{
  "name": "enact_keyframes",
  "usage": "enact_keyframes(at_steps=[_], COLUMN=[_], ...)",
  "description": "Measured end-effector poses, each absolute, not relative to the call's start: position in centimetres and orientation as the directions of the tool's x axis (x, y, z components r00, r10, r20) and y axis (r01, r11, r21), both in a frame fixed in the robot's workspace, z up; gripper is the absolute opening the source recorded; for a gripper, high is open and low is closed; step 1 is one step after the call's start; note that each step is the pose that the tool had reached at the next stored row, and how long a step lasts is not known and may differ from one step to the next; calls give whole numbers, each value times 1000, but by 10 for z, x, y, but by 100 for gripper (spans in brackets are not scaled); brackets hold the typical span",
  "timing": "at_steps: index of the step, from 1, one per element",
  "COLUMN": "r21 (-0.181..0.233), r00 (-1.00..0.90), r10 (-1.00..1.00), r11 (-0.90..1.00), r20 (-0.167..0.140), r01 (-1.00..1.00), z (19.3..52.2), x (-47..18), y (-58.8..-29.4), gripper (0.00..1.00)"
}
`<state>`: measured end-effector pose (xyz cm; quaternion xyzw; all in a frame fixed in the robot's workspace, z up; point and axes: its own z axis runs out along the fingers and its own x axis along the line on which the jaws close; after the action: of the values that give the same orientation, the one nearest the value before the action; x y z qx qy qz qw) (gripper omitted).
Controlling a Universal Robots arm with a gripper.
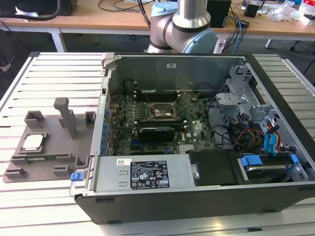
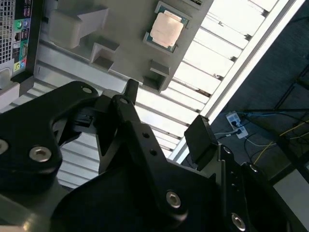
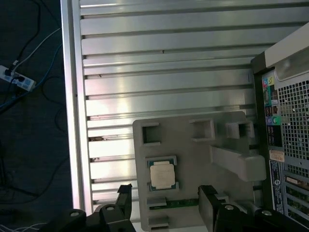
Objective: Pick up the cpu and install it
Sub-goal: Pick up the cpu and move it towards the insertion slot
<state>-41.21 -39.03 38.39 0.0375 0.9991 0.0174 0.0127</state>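
Observation:
The cpu (image 1: 33, 141) is a small square chip with a pale metal top, lying flat in a recess of a grey holder plate (image 1: 49, 160) at the exterior view's left, outside the computer case. In both wrist views my gripper (image 3: 166, 194) (image 2: 166, 108) hangs well above that plate, open, with nothing between its black fingers (image 3: 123, 192). From there the cpu (image 3: 161, 174) (image 2: 166, 30) shows uncovered on the plate. The dark square socket frame (image 1: 164, 112) sits on the green motherboard inside the case.
The open computer case (image 1: 197, 196) lies on a slatted metal table (image 1: 49, 69). A long black card (image 1: 155, 132) sits just in front of the socket, with cables and drive bays (image 1: 261, 142) at the exterior view's right. An upright grey post (image 1: 66, 115) stands on the holder plate.

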Motion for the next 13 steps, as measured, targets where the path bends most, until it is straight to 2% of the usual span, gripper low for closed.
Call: enact_keyframes(at_steps=[3,13], r21=[-7,-7], r00=[-997,-999], r10=[72,36], r11=[997,999], r20=[-27,-27], r01=[72,36], z=[384,377], x=[-412,-412], y=[-390,-390], gripper=[66,66])
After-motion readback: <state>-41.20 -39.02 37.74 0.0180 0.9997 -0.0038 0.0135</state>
